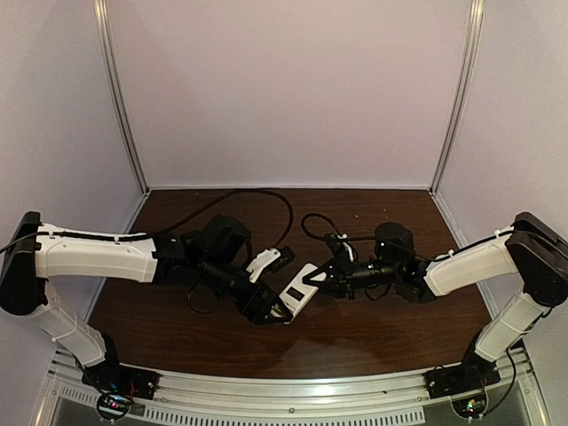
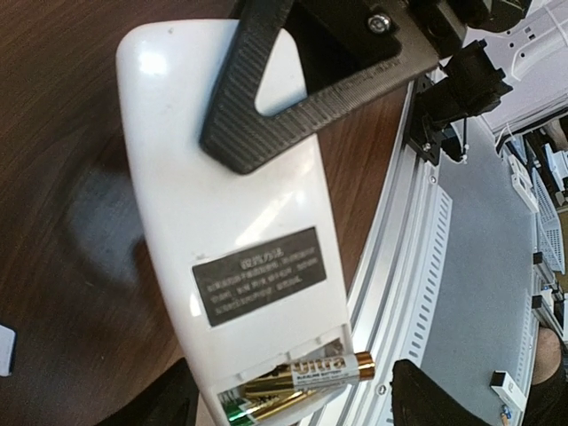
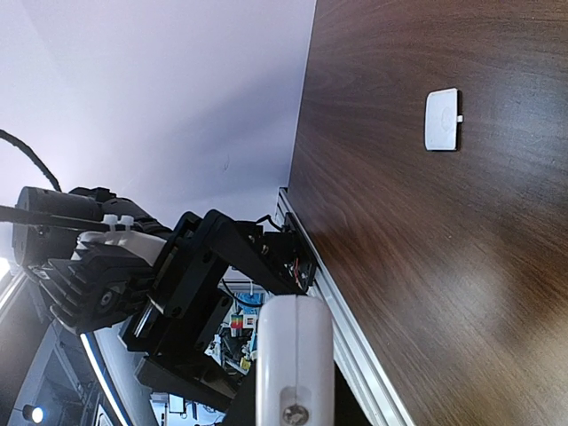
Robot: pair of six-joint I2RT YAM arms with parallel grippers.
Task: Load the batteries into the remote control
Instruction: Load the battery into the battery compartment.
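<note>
Currently the small white rounded remote control [image 2: 231,213] is held over the dark wooden surface [image 3: 444,266], plain back upward, clenched by the right tool [image 1: 318,279] at the end away from its recess. Two gold-yellow cylindrical batteries [image 2: 306,377] lie in that recess, the upper one seemingly askew and poking past the edge. The left tool [image 1: 271,309] stands released, fingers either side of them. Best to press that battery flat, gently, while the right tool braces the remote.
</note>
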